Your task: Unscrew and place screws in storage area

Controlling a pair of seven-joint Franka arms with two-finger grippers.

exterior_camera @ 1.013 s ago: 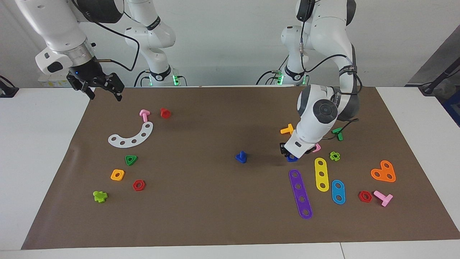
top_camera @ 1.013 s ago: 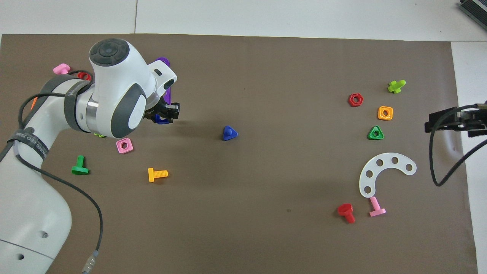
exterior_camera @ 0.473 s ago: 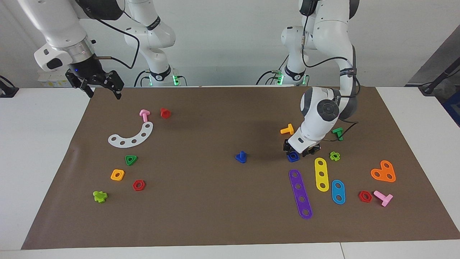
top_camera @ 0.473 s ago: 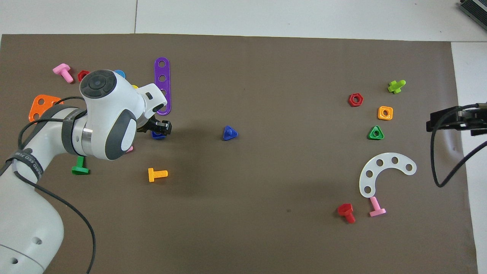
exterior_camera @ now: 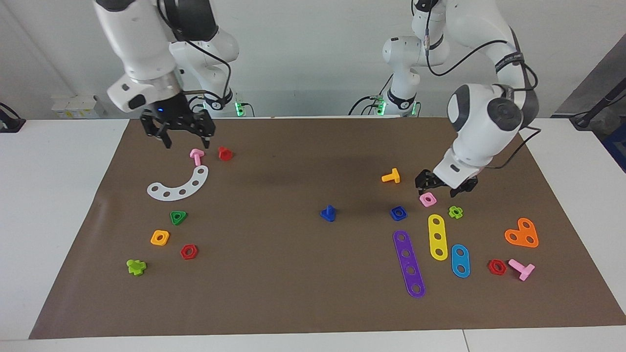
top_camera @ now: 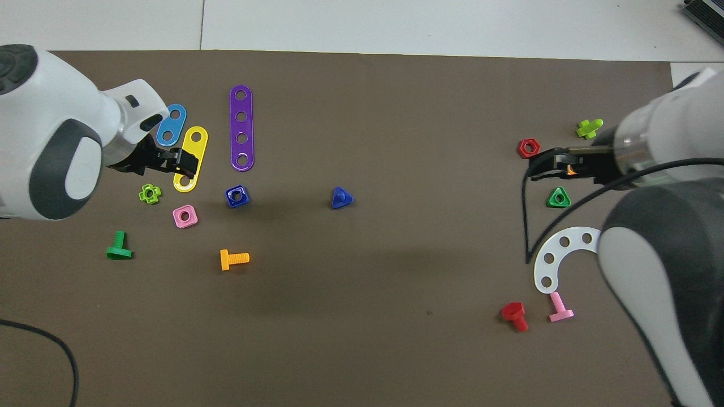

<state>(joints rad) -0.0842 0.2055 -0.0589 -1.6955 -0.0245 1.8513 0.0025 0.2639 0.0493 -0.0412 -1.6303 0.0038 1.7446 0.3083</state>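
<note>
- Left gripper (exterior_camera: 446, 187): raised over yellow strip, fingers parted, nothing held (no contact with any part visible).
- Right gripper (exterior_camera: 185, 137): raised high over green triangle nut, fingers spread, empty.
- Blue bolt (exterior_camera: 328, 213): mid-mat, resting on its triangular head, stem up.
- Blue square nut (exterior_camera: 398, 212): flat on brown paper mat (exterior_camera: 293, 303), separate from bolt, beside purple strip (exterior_camera: 409, 263).
- Key relation: bolt lying toward table centre from left gripper; left arm judged nearer.
</note>
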